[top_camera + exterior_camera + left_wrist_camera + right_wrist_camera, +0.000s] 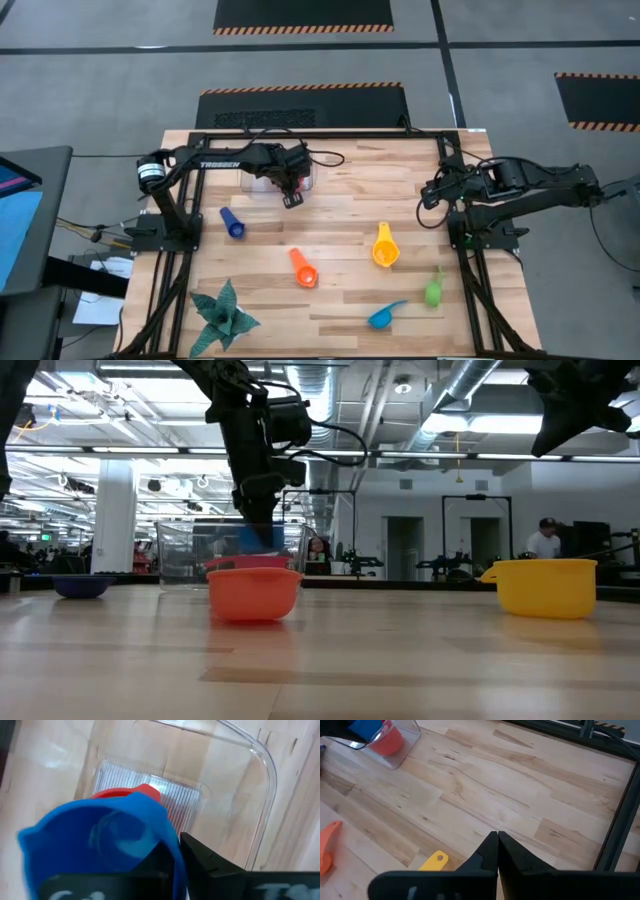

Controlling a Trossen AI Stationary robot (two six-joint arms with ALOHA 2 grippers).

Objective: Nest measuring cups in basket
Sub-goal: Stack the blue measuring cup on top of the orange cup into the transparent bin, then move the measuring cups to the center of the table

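Observation:
My left gripper (291, 195) is over the clear basket (262, 180) at the table's far left, shut on a blue measuring cup (100, 845). A red cup (146, 793) sits in the basket under it. Loose on the table lie a dark blue cup (232, 222), an orange cup (304, 268), a yellow cup (385, 248), a green cup (434, 289) and a light blue cup (385, 316). My right gripper (498, 845) is shut and waits above the table's far right, touching nothing. My left gripper pinches the blue cup's side wall at the rim (174, 851), one finger (160, 870) inside the cup and one finger (215, 865) outside. It comes from above. The cup sits high within the basket walls (255, 538), above the red cup (245, 563); whether they touch, I cannot tell.
A teal spiky paper plant (222, 316) stands at the near left corner. Black frame rails (470, 280) run along the table's sides. Bare wood lies between the basket and the right arm (520, 190).

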